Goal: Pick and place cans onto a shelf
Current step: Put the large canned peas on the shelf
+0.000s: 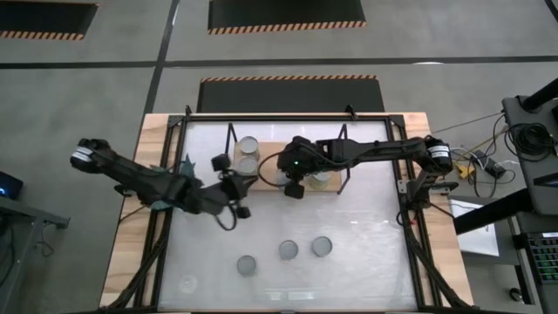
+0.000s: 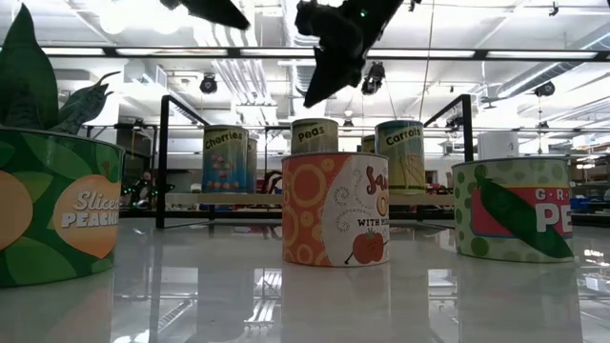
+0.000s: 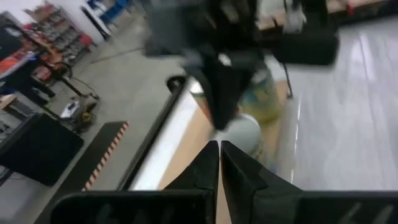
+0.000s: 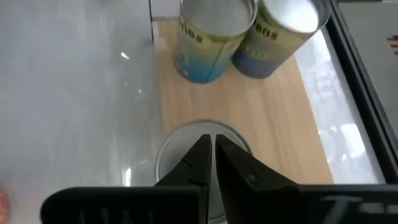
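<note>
Left gripper (image 1: 234, 185): fingers pressed together, holding nothing, above the table (image 1: 366, 253) beside the shelf's left end.
Shelf (image 1: 270, 181): wood board in a black frame, across the far part of the table.
Shelf cans: cherries can (image 2: 225, 159) and one behind it at the left end; peas can (image 2: 315, 135) near the middle; carrots can (image 2: 400, 155) further right.
Right gripper (image 1: 294, 186): fingers closed, empty, directly above the peas can's silver top (image 4: 200, 140).
Near cans: peaches can (image 2: 57, 210), tomato-sauce can (image 2: 335, 210), green pea-pod can (image 2: 527, 210), all upright on the white tabletop, well apart from the shelf.
</note>
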Motion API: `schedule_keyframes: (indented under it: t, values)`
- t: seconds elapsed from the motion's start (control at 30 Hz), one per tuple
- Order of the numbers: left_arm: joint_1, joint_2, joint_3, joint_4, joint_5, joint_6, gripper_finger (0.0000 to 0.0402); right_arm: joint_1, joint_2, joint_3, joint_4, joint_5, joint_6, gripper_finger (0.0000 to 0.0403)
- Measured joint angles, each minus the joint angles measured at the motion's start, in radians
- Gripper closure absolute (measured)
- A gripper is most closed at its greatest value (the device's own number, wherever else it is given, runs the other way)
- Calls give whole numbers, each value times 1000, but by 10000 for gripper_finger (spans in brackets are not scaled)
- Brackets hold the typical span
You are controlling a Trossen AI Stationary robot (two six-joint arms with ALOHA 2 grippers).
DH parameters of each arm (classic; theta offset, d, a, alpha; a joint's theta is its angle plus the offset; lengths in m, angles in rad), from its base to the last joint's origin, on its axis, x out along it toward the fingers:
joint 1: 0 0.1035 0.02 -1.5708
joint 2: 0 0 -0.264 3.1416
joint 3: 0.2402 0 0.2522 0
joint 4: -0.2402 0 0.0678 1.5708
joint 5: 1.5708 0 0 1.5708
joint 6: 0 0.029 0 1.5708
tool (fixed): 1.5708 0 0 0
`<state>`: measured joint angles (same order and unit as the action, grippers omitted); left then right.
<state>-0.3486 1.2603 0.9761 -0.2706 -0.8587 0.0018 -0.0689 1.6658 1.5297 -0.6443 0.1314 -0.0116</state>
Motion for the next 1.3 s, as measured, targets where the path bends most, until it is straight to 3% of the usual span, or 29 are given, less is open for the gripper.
schedule_keyframes:
  t: [0.33, 1.3]
  values:
    - [-106, -142, -75, 7, -52, -36, 402, 0, 31, -34, -13, -1, 14, 390]
    - [-109, -133, -75, 13, -52, -34, 402, -3, -6, -65, -62, 26, -60, 390]
